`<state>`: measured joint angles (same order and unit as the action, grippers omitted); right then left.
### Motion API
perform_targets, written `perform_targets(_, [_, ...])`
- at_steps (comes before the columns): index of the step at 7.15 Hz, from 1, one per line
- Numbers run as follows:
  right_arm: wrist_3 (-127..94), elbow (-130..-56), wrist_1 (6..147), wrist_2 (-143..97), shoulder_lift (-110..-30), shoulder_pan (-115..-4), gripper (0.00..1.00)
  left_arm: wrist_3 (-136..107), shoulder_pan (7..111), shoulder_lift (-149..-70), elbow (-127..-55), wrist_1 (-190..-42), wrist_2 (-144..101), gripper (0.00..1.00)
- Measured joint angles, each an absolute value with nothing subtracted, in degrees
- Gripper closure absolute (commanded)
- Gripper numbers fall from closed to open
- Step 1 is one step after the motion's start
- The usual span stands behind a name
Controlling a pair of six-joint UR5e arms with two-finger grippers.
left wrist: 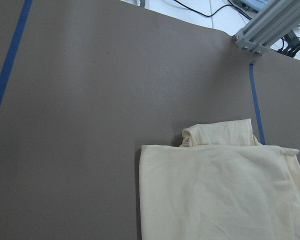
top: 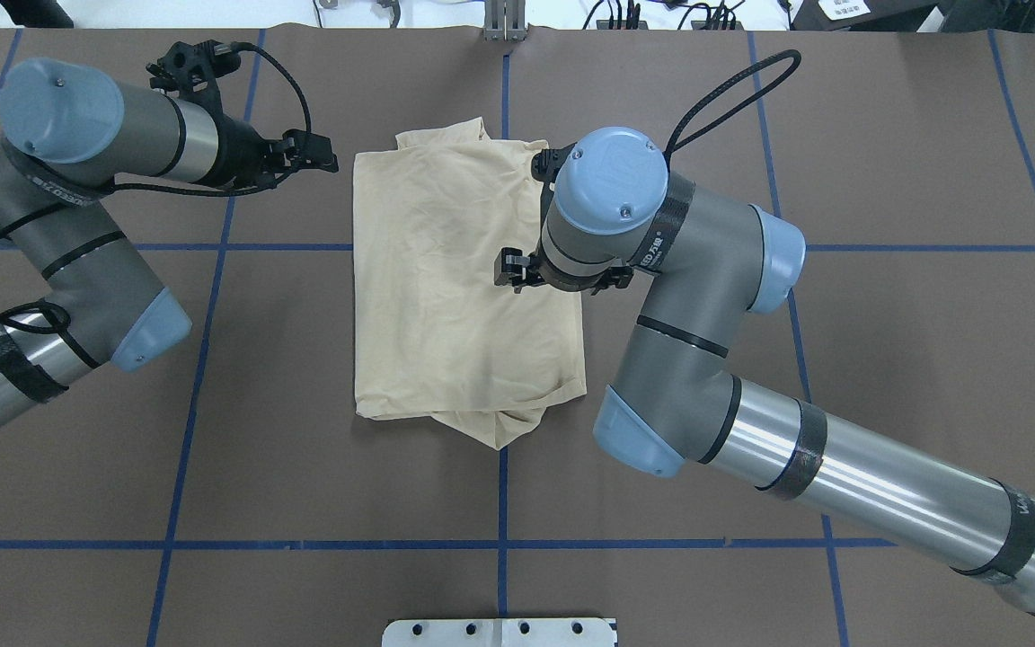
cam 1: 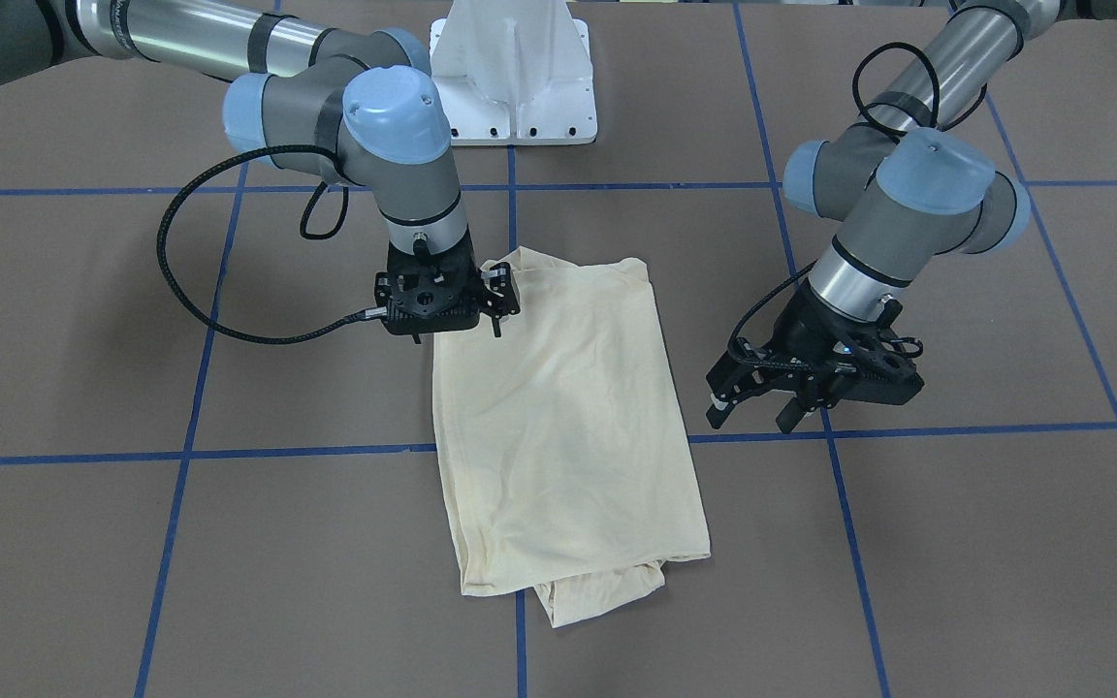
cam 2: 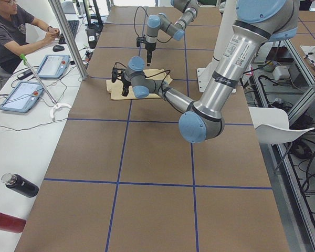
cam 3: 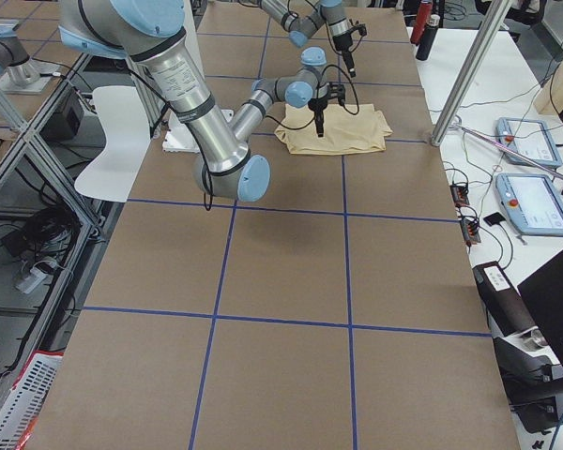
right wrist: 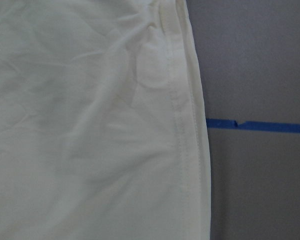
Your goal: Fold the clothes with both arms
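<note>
Lying folded, the T-shirt (cam 1: 558, 427) has right claw (cam 1: 500, 302) above, left claw (cam 1: 750, 417) beside.

The shirt (top: 455, 288) lies folded at the middle of the table (top: 886, 359), out in front of the base (top: 499, 632). The right gripper (cam 1: 498, 308) is over the shirt's right part. The left gripper (top: 327, 153) is off the shirt, just beside its far left corner.

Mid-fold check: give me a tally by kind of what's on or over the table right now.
1 T-shirt
2 robot arms: left arm, right arm
1 white pedestal base
Total: 4
</note>
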<state>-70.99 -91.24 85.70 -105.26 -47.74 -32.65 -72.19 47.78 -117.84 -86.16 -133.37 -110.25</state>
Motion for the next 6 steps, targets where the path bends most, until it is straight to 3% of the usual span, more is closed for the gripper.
perform_targets(6, [-111.49, -90.37, 75.47, -101.48, -50.91, -25.08, 0.01, -72.73, 45.97, -117.70, -88.26, -133.45, -112.33, 0.00])
